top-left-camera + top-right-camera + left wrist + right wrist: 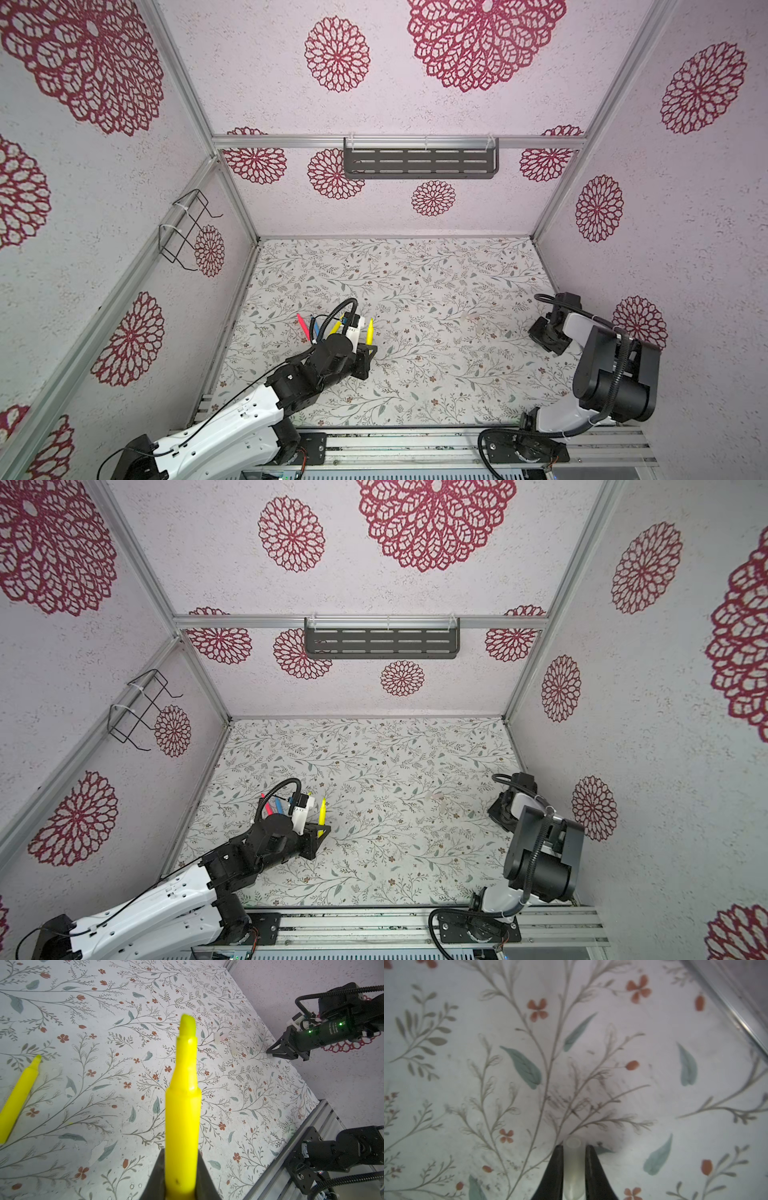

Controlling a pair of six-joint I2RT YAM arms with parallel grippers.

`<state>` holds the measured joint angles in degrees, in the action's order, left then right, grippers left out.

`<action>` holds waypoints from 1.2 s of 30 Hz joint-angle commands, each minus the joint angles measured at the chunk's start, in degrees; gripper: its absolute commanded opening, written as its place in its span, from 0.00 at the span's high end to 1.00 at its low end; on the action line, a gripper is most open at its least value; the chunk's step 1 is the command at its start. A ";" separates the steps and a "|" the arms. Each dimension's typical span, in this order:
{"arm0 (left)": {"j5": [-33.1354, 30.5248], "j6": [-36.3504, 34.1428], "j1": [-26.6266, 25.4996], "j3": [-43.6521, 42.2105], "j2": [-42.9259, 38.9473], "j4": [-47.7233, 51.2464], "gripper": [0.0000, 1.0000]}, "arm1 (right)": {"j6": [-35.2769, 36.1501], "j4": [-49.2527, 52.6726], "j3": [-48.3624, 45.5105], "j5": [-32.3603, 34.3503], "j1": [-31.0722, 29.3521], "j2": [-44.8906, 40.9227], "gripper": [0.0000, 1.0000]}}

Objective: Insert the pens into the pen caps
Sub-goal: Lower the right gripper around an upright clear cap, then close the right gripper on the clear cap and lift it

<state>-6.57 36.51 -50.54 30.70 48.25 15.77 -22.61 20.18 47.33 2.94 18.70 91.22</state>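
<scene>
1. At far left the pink-red pen (303, 326), the blue pen (315, 327) and the spare yellow pen (18, 1095) lie on the floral table (415, 374); leave them alone for now.
2. The left gripper (180, 1154) is clamped on the held yellow pen (182, 1093), with the tip sticking out free. Keep the squeeze firm and the barrel steady.
3. At mid-table, the loose clear caps (220, 1037) lie apart from both arms.
4. At right, the right gripper (574, 1147) is pinched on a clear cap (572, 1167) low at the table, with what looks like its open mouth facing forward. Lift it, line the mouth up with the tip on one axis, and push straight. Any tilt would likely jam the cap.
</scene>
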 commanded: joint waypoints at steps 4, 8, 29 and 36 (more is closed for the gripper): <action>-1.07 -0.14 -0.52 -0.20 -0.46 0.22 1.00 | -3.65 0.76 0.73 -2.49 -8.46 4.14 0.82; -1.52 0.07 -0.52 -0.61 -1.29 0.47 1.00 | -6.24 0.07 2.91 -2.91 -14.12 6.42 0.82; -4.55 -0.13 -0.12 -1.78 -6.70 3.87 1.00 | -6.13 8.05 10.56 2.16 -22.50 4.53 0.45; -4.46 -0.13 0.00 -1.36 -6.41 3.88 1.00 | -6.13 12.05 15.17 1.86 -25.98 0.75 0.46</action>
<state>-10.02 36.56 -50.52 29.08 41.89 19.25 -29.04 28.88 59.66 4.29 -5.78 95.68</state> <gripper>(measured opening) 0.171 0.543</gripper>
